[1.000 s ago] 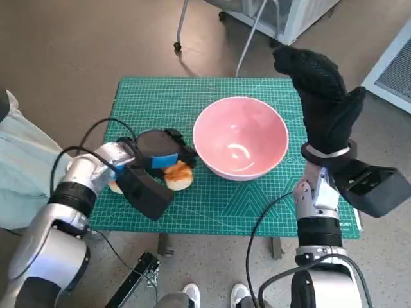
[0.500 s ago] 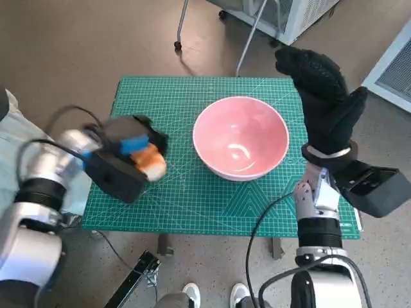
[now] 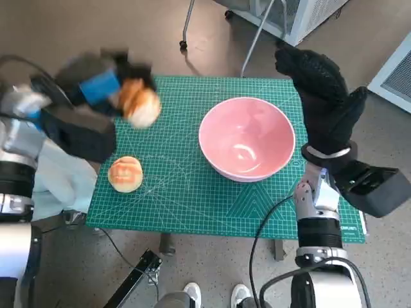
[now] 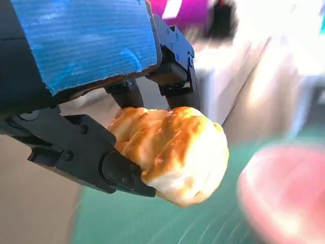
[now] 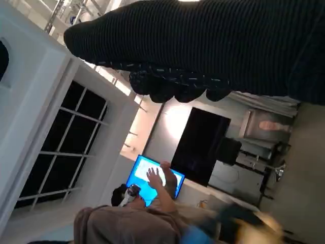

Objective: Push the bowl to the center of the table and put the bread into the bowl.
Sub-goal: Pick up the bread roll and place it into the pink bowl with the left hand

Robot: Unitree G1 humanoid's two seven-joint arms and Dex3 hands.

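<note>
The left robot hand (image 3: 103, 86) is up in the air over the far left corner of the tabletop (image 3: 186, 192), and it has a bread roll (image 3: 140, 106) gripped in its black fingers (image 4: 122, 173). The wrist camera shows it clearly: the golden, glazed roll (image 4: 175, 152) is clamped from both sides under the blue-taped back of the hand. The head view there is smeared with motion, so I can't say exactly how high above the green mat the roll hangs, only that it looks lifted clear of it.

A second bread roll (image 3: 125, 174) lies on the mat near the left edge, toward the near corner, with nothing touching it.

The pink bowl (image 3: 247, 138) stands upright right of the middle of the tabletop, well apart from both rolls.

The right robot hand (image 3: 324, 102), in its black knitted glove, is raised upright beside the right edge, close to the bowl's rim but, as far as I can see, not touching it. It holds nothing, fingers extended upward. In its own wrist camera the glove (image 5: 213, 46) is a dark band, and a person (image 5: 147, 213) shows beyond (at a blue screen).
</note>
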